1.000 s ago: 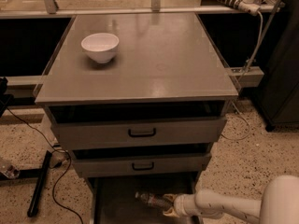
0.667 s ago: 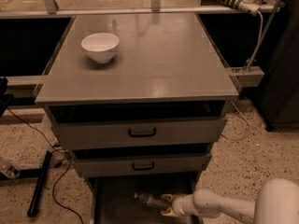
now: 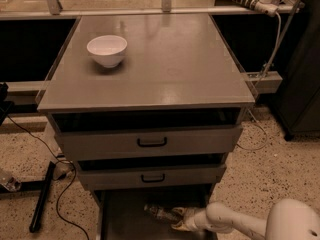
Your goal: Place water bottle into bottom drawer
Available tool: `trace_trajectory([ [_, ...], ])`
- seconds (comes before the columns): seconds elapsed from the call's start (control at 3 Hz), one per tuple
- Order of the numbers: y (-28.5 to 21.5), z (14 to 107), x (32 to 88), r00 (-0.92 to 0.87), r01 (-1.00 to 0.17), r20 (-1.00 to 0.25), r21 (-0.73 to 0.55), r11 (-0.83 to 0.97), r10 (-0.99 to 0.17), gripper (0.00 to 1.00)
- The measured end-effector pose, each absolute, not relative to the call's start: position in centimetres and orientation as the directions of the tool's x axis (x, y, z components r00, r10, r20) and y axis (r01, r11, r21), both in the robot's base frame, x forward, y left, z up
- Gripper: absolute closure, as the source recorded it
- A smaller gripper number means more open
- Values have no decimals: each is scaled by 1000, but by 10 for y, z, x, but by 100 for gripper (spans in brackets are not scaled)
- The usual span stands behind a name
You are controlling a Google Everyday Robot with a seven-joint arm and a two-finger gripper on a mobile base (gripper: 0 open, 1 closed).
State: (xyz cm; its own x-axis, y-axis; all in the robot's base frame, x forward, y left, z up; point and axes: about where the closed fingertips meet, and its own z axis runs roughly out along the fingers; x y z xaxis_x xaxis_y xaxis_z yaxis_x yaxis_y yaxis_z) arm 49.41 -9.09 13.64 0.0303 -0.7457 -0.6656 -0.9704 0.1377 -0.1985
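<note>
The worktop is seen from high in front, tilted down, at middling range; the hand is caught at the near edge, right of centre.

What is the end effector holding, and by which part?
Cannot be told: the end effector is at the right end of the bottle lying in the bottom drawer, but whether it grips it cannot be made out.

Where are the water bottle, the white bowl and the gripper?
water bottle point(image 3: 159, 213), camera view, its clear body.
white bowl point(image 3: 107, 51), camera view, its outer wall.
gripper point(image 3: 181, 219), camera view, its tip, inside the bottom drawer point(image 3: 125, 219) at the bottle.
</note>
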Motion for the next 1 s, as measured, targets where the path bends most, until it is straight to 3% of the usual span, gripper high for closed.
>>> trace_trajectory([
  [0.33,-97,126,491,14,-970,-673,-190,154,-739,100],
  [1.0,-97,125,491,14,-970,-673,-190,155,-739,59],
])
